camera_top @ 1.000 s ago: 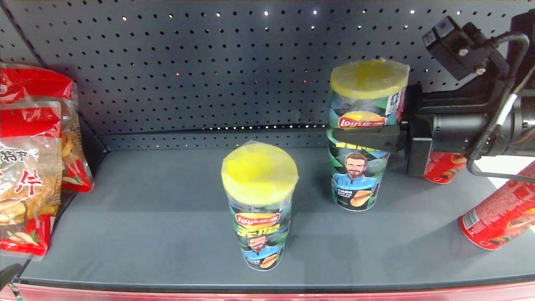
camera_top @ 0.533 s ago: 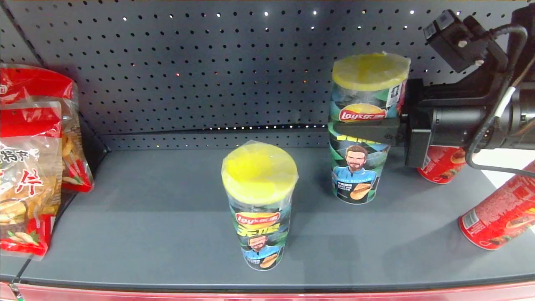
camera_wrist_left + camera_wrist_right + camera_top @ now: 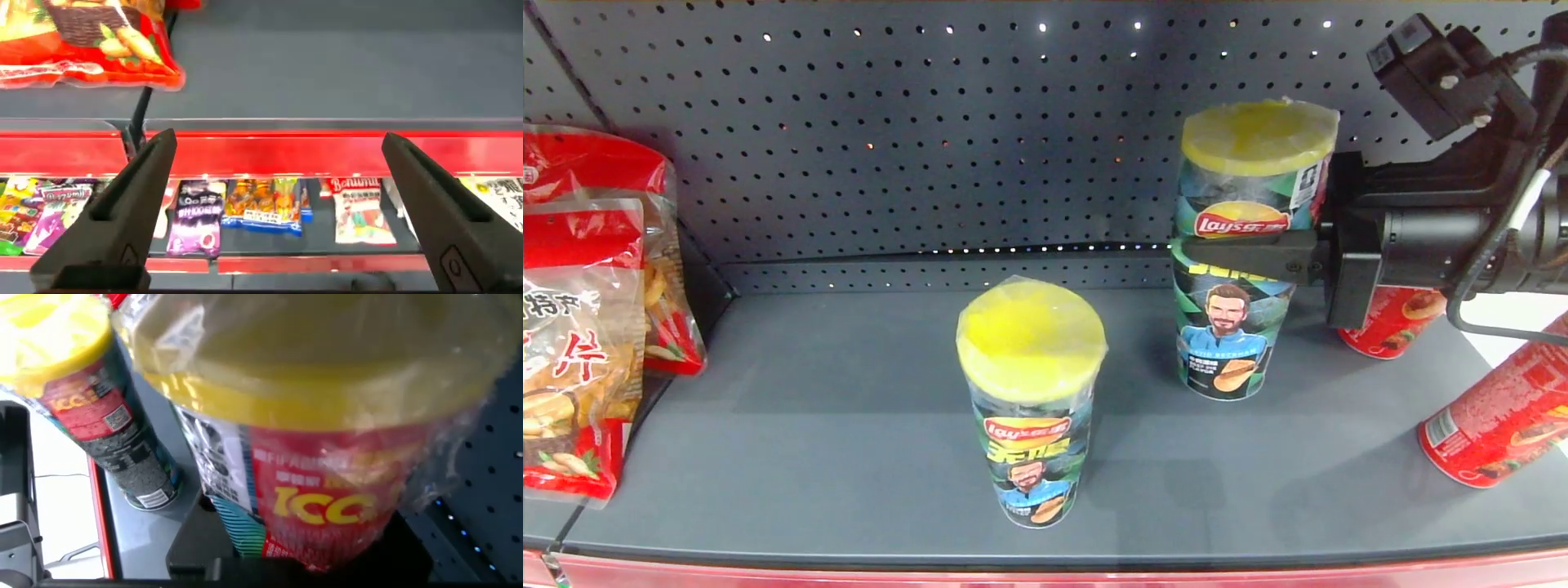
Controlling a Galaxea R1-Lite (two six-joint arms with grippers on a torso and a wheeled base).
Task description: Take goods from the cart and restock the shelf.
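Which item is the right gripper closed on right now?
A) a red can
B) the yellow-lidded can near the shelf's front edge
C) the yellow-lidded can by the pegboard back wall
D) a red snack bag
C: the right gripper has its dark finger across the middle of the rear can, while the front can stands free.

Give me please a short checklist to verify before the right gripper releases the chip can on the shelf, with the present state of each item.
1. Grip: the right gripper is shut on the held can: ok.
2. The held can is upright: ok.
3. Its base rests on the shelf: cannot tell.
4. Gap between the held can and the front can: ok, they stand apart.
5. Gap to the red can behind the gripper: cannot tell, the gripper hides it.
6. The left gripper is open and holds nothing: ok.
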